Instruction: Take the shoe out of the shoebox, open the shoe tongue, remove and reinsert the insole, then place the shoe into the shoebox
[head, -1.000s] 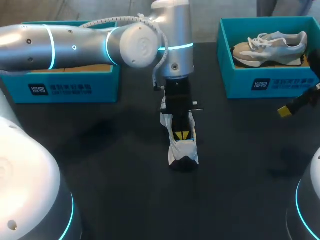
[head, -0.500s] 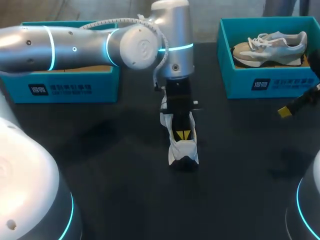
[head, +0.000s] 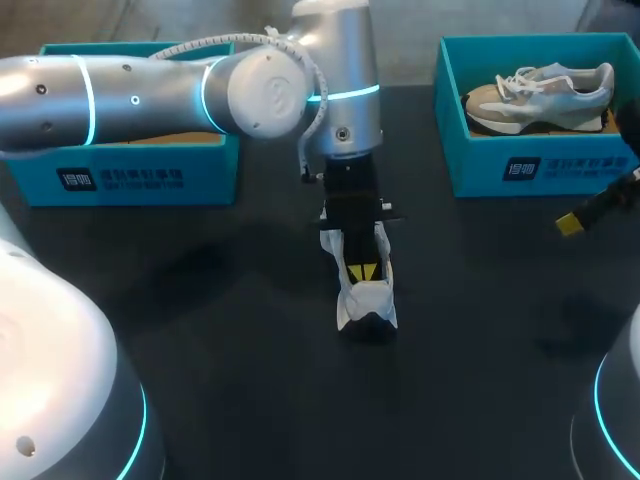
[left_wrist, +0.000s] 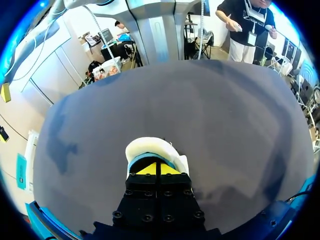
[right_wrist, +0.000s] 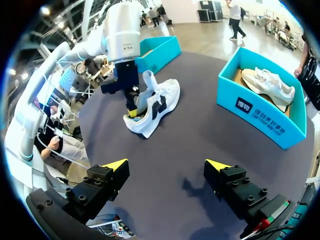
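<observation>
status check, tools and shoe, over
Left tool shut, tips down inside the white shoe on the table. Right tool open, clear of it. Nothing in the way.

Shoe (right_wrist: 162, 100) white, dark panels — navy perhaps; shoeboxes (head: 470, 165) teal; table (head: 250, 380) black.

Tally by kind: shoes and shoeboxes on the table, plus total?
Shoes: 2 (white shoe on the table, beige shoe in the right shoebox)
Shoeboxes: 2 (right shoebox, left shoebox)
Total: 4
</observation>
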